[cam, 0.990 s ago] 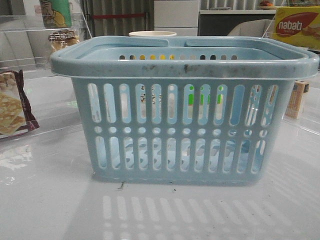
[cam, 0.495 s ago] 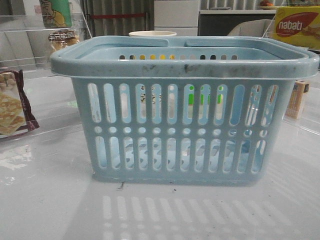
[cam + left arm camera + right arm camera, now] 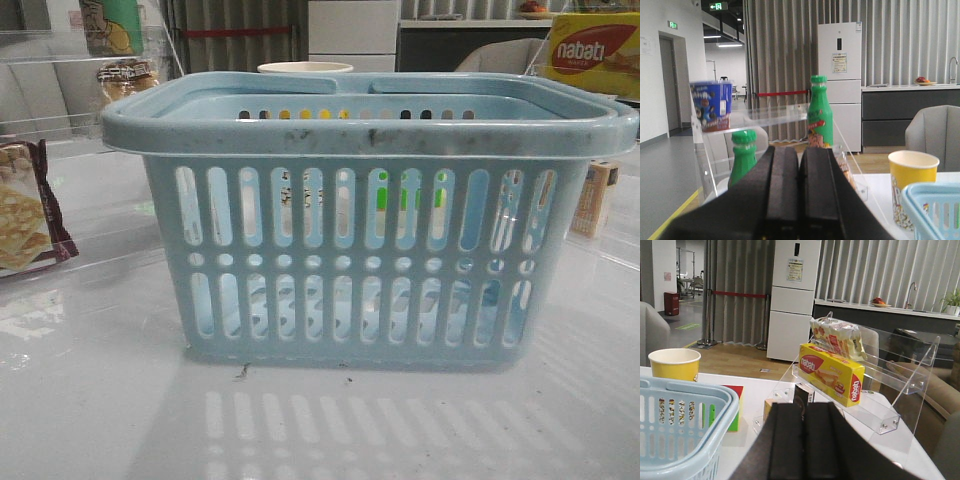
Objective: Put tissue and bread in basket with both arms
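The pale blue basket stands in the middle of the table; its rim also shows in the left wrist view and the right wrist view. The bread, a golden-brown wrapped bun with a dark band, lies on the clear shelf at the back left. A small dark packet with a lighter patch, the tissue, stands just beyond my right fingertips. My left gripper and right gripper are both shut and empty. Neither shows in the front view.
A maroon cracker packet lies at the left. A yellow cup stands behind the basket. Green bottles stand on the left clear shelf. A yellow wafer box sits on the right clear shelf, with a colour cube and a small box nearby.
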